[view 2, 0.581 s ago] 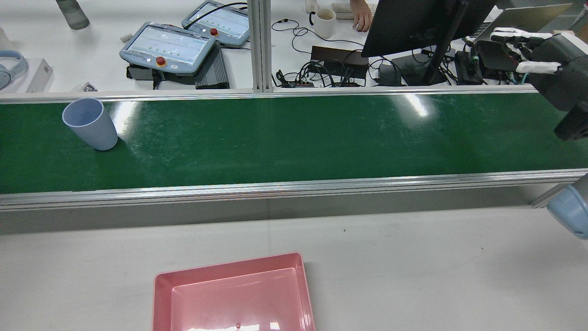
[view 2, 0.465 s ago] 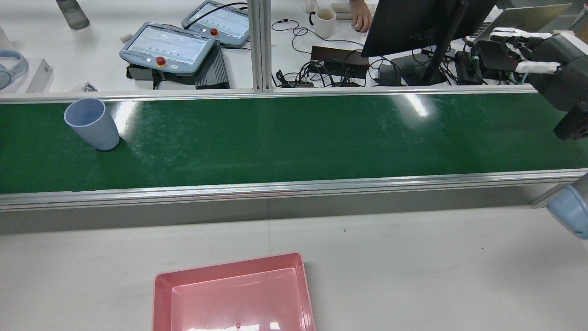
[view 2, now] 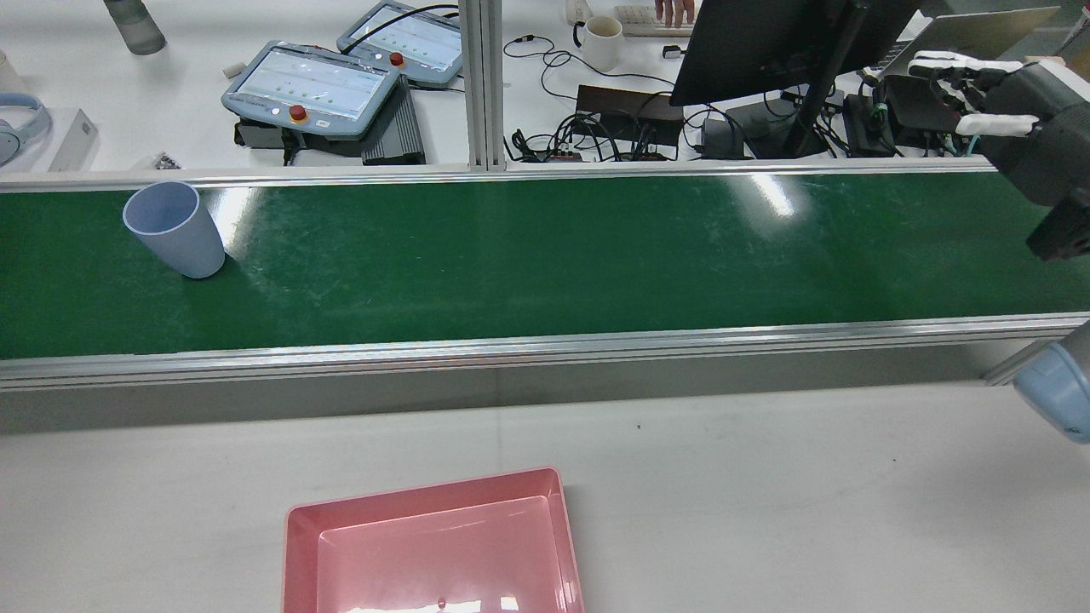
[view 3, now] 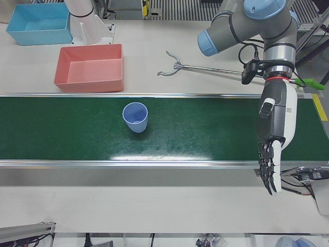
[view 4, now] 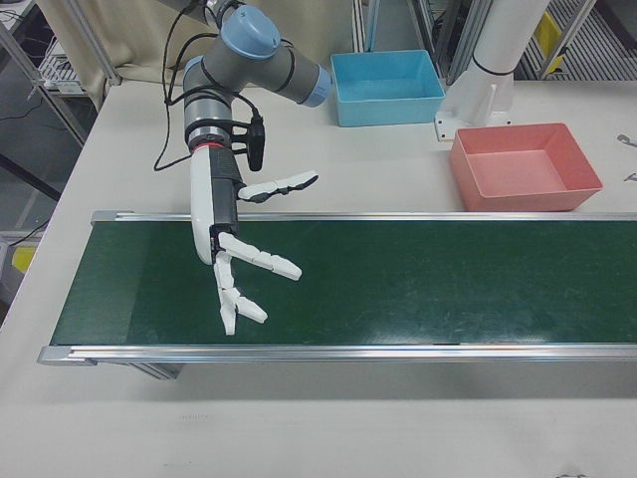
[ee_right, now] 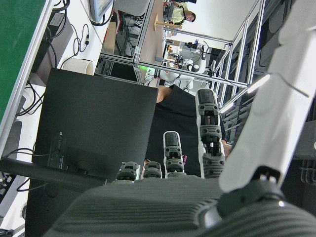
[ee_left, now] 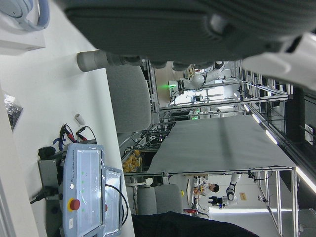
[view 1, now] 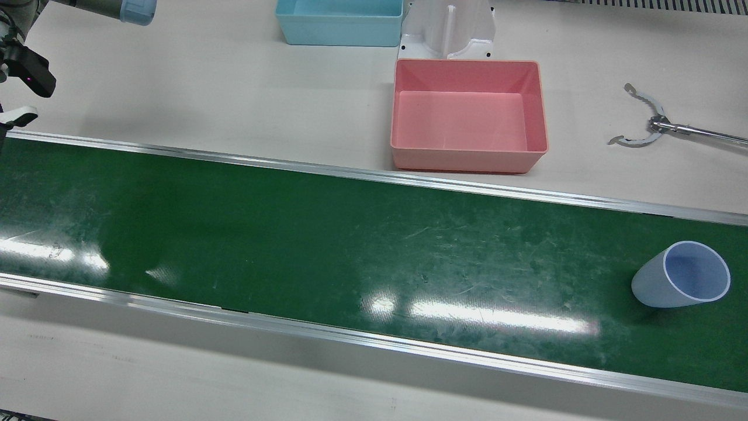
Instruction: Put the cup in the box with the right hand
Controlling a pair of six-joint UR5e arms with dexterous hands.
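A light blue cup (view 2: 174, 230) stands upright on the green conveyor belt (view 2: 545, 255), near its left end in the rear view; it also shows in the front view (view 1: 681, 275) and the left-front view (view 3: 135, 117). The pink box (view 1: 467, 161) sits empty on the white table beside the belt (view 3: 87, 86). My right hand (view 4: 217, 239) is open with fingers spread, above the belt's other end, far from the cup; it also shows in the rear view (view 2: 1013, 102). My left hand (view 3: 276, 128) is open and empty, fingers pointing nearly level over the belt's outer edge.
A blue box (view 1: 339, 23) and a white arm pedestal (view 1: 447, 29) stand behind the pink box. A metal grabber tool (view 1: 648, 123) lies on the table. Monitors, pendants and cables sit beyond the belt's far rail (view 2: 545, 174).
The cup has shifted slightly to the right along the belt in the rear view. Both hands have stayed where they were.
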